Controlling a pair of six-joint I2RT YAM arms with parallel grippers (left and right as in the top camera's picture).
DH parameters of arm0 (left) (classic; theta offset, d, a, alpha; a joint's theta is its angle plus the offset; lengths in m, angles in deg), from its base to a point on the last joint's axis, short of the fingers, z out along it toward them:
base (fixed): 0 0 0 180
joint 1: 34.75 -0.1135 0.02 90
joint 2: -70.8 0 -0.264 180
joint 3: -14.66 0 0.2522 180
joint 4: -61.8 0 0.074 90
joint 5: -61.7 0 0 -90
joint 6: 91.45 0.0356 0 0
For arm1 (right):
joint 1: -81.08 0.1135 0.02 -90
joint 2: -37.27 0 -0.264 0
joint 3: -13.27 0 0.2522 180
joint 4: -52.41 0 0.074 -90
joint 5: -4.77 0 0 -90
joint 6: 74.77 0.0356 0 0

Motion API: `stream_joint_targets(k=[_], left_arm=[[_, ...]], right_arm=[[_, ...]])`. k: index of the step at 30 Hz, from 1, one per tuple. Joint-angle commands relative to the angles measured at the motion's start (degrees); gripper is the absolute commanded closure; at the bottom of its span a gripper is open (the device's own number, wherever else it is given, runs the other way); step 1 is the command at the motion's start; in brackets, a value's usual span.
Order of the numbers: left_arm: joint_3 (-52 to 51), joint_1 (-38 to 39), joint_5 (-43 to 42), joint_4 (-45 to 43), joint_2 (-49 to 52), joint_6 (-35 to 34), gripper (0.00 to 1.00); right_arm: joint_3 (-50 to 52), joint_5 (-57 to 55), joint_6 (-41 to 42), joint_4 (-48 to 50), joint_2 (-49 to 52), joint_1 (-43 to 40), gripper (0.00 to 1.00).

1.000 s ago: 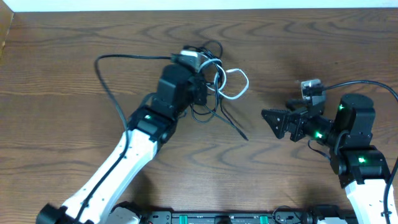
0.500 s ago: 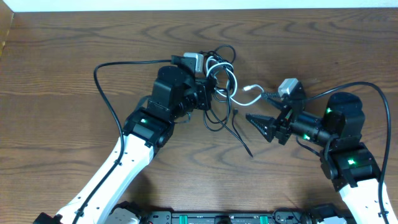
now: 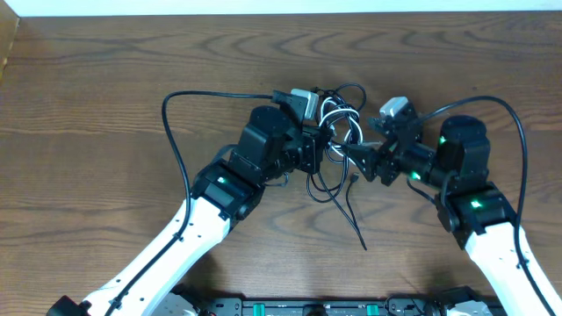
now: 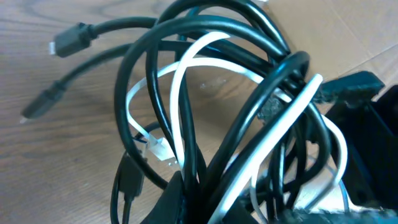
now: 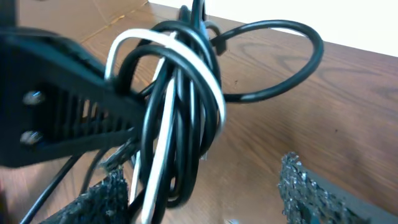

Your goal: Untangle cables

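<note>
The cables are a looped bundle of thin black and white cords at the table's middle back. My left gripper is shut on the bundle's left side; in the left wrist view the cables rise from between its fingers. My right gripper points left at the bundle and stands open. In the right wrist view the cables hang between its jaws, close against the left finger, with a wide gap to the right finger. One black cord end trails toward the front.
Two loose black plug ends hang in the air beside the bundle. The left arm's thick black cable arcs over the table, and the right arm's cable loops at the right. A white wall strip borders the back edge.
My left gripper has carried the bundle to the right. My right arm has swung left and back until its jaws straddle the bundle, and they have narrowed a little.
</note>
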Motion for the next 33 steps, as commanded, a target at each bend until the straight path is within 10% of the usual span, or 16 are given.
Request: stream_joint_targets(k=[1, 22, 28, 33], left_arm=[[1.4, 1.4, 3.2, -0.4, -0.9, 0.2, 0.93], [1.4, 7.5, 13.0, -2.8, 0.3, -0.4, 0.93], [1.4, 8.1, 14.3, -3.1, 1.0, -0.5, 0.93], [1.4, 8.1, 25.7, -3.0, 0.9, 0.2, 0.93]], right_arm=[[-0.8, -1.3, 2.7, 2.4, 0.7, 0.3, 0.29], [-0.8, -12.3, 7.9, 4.4, 0.7, 1.1, 0.60], [-0.8, -12.3, 7.9, 4.2, 0.7, 1.1, 0.97], [-0.8, -12.2, 8.4, 2.5, 0.6, 1.1, 0.99]])
